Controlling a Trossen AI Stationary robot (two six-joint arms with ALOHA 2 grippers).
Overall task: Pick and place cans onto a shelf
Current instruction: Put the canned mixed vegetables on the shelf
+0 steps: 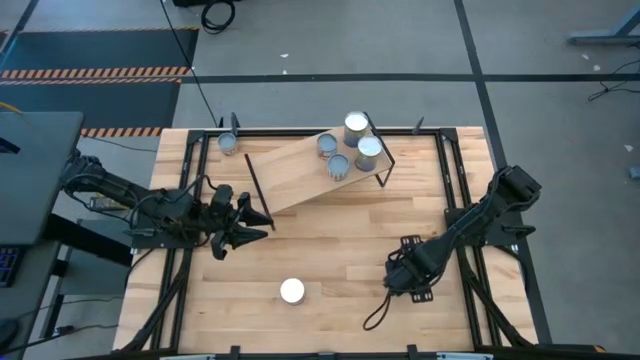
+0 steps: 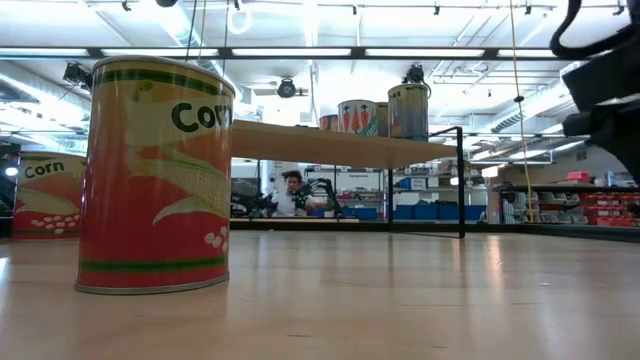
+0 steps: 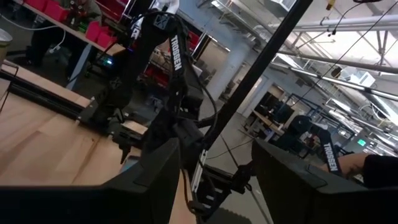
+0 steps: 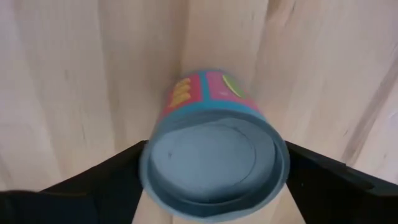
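Right pincer point(image 1: 405, 281) low over the near-right worktop point(image 1: 330, 250), fingers point(image 4: 93, 180) spread either side of a blue-topped can point(image 4: 214, 152) with pink and blue sides. Whether they press its sides, cannot tell.

Away from that pincer toward the other arm, a white-topped corn can point(image 1: 292, 291) stands alone on the near worktop; in the low view it fills the foreground.

Left pincer point(image 1: 262, 217) at the near-left end of the shelf point(image 1: 300, 172), released, its fingers point(image 3: 149, 180) parted on empty air, high above the table.

Beyond it, four cans point(image 1: 351, 147) stand grouped at the shelf's far right end. One more can point(image 1: 229, 143) sits on the worktop's far edge, past the shelf's left end.
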